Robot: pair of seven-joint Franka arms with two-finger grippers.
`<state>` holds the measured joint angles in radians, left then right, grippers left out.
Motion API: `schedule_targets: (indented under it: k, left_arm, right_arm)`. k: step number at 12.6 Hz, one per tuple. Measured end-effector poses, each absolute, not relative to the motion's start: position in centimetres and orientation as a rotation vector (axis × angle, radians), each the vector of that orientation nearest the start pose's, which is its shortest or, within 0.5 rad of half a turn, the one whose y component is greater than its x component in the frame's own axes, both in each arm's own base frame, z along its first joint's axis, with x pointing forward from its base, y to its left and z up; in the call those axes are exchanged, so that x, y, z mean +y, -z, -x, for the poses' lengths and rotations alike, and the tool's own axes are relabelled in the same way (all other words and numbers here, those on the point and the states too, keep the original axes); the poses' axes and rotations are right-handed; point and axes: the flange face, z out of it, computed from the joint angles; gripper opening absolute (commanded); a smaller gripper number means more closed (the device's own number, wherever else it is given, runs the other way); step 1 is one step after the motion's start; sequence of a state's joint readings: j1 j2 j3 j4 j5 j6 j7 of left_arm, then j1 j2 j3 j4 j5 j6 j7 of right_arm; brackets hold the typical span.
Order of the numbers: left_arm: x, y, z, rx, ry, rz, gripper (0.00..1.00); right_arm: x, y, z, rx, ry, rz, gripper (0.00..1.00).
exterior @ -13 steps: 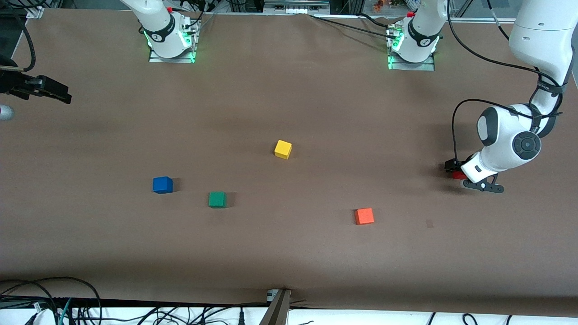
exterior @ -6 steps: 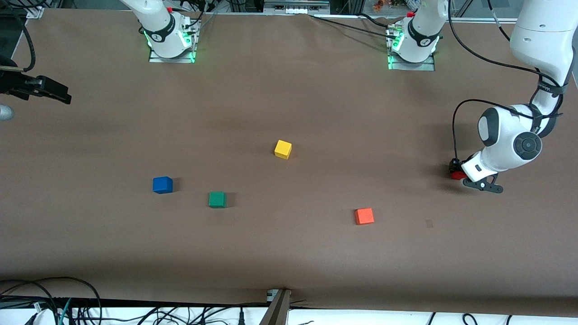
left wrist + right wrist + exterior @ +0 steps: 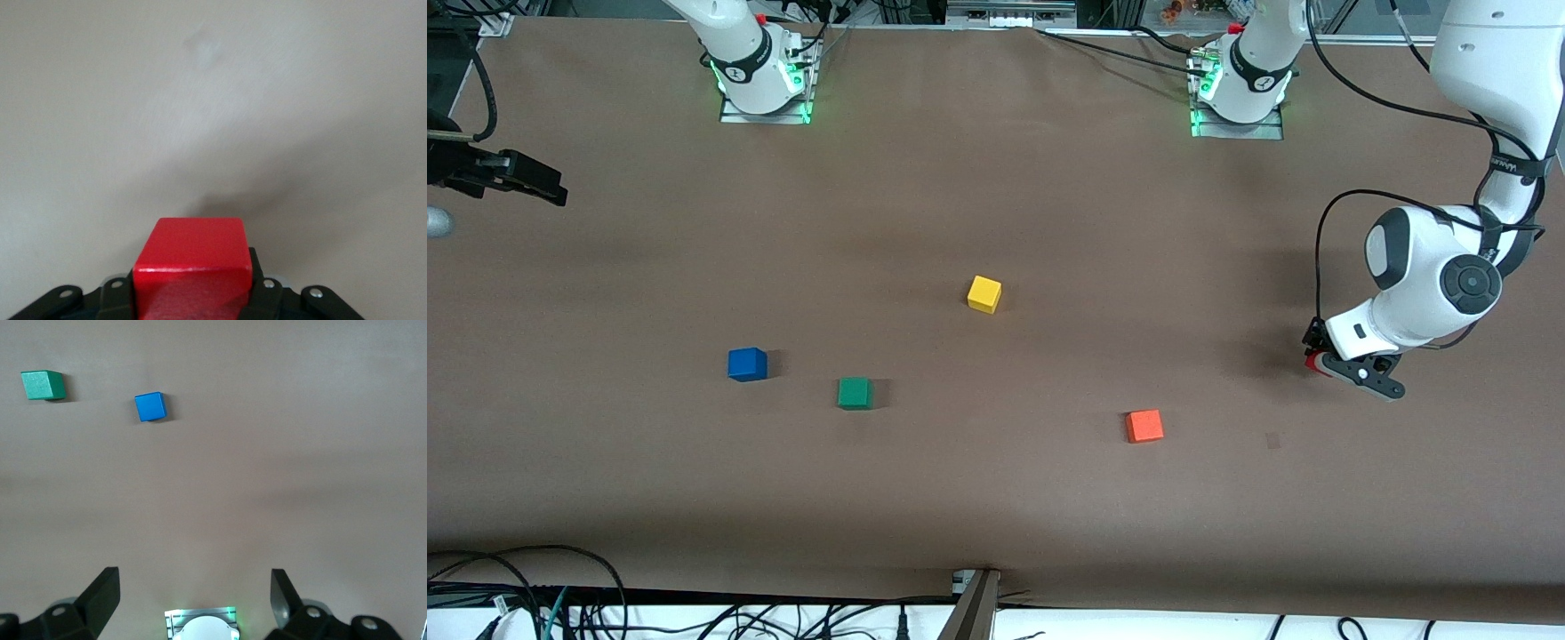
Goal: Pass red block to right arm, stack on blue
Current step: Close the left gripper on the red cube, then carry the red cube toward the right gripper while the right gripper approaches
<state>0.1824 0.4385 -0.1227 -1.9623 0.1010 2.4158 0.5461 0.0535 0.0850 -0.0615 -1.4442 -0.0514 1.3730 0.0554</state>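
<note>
Red block point(image 3: 192, 257) is sitting clamped between the jaws of the left gripper point(image 3: 1320, 360), which is hanging low over the table point(image 3: 996, 498) at the left arm's end. Right gripper point(image 3: 193, 597) is waiting with jaws spread wide, the blue cube point(image 3: 150, 407) lying well ahead of them.

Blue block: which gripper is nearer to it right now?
Right. The right gripper waits at the right arm's table end, nearer the blue block; the left gripper holds the red block at the left arm's end.
</note>
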Motion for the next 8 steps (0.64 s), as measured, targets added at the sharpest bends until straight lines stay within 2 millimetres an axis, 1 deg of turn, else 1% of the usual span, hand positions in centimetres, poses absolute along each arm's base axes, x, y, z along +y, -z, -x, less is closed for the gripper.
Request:
schedule_targets:
  k: [1, 3, 5, 6, 8]
  left_arm:
    - [3.1, -25.9, -62.0, 0.917, 0.052, 3.017, 0.0]
    - [1.4, -25.9, -62.1, 1.074, 0.115, 3.068, 0.0]
    - [-0.5, -25.7, -62.1, 1.239, 0.196, 3.095, 0.0]
    - [-1.1, -26.0, -62.3, 1.329, 0.253, 3.091, 0.0]
    - [-2.6, -26.6, -62.6, 1.521, 0.406, 3.066, 0.0]
  right_arm:
    - [-0.9, -61.7, -56.1, 0.111, -0.255, 3.19, 1.0]
    - [-0.8, -60.9, -56.7, 0.108, -0.264, 3.19, 1.0]
    - [-0.5, -58.9, -57.8, 0.097, -0.292, 3.191, 1.0]
    - [-0.2, -57.7, -58.5, 0.09, -0.311, 3.185, 1.0]
    - [0.7, -55.6, -59.4, 0.08, -0.352, 3.119, 1.0]
